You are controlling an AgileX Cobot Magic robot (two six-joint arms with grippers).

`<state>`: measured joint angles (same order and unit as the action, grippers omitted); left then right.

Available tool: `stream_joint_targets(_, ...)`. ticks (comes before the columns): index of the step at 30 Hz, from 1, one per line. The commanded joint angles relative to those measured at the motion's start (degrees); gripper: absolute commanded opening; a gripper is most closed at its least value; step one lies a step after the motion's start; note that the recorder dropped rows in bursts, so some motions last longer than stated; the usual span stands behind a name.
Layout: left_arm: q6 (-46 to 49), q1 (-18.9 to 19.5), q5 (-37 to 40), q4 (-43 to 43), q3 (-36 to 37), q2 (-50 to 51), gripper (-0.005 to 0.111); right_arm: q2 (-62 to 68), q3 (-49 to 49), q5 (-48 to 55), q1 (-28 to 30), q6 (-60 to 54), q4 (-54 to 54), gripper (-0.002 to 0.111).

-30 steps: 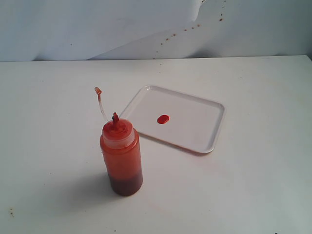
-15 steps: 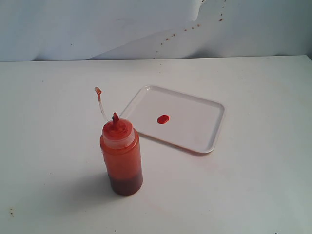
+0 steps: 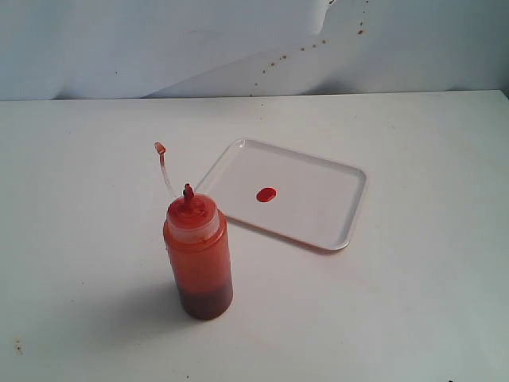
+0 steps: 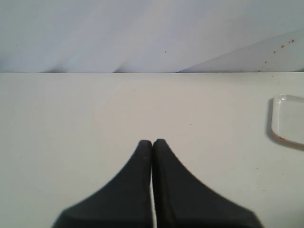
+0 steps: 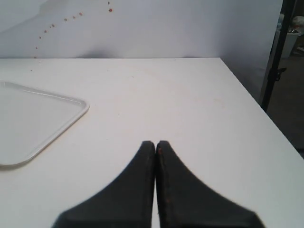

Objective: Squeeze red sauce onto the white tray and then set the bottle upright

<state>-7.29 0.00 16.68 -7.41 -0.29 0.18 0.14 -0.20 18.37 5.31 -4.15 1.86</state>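
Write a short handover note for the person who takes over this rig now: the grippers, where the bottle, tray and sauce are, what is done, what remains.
Left gripper: shut, empty, over bare table.
Right gripper: shut, empty, over the table beside the white tray.
Bottle: standing upright on the table by the tray's near corner, nozzle uncapped; no gripper near it.
Red sauce: one small blob near the tray's middle.
Done: sauce is on the tray and the bottle is upright.
Left: nothing, as far as the views show.

A: What is cut off?
B: The white tray (image 4: pixel 289 118), by the frame edge in both wrist views; only part shows. In the exterior view, the bottle (image 3: pixel 198 253) covers a little of its near corner.
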Motion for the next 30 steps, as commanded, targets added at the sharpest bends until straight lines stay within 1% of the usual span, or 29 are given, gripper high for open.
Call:
stream_joint_targets(1, 0.1, 0.0, -0.3, 0.0, 0.3, -0.2, 0.001, -0.1, 0.2, 1.0, -1.1, -0.5, -0.9, 0.0)
stream_joint_targets(6, 0.3, 0.0, -0.3, 0.0, 0.3, -0.2, 0.001, -0.1, 0.2, 1.3, -2.7, -0.5, -1.5, 0.0)
stream_joint_targets(30, 0.4, 0.0, -0.3, 0.0, 0.3, -0.2, 0.001, -0.1, 0.2, 1.4, -2.6, -0.5, -1.4, 0.0)
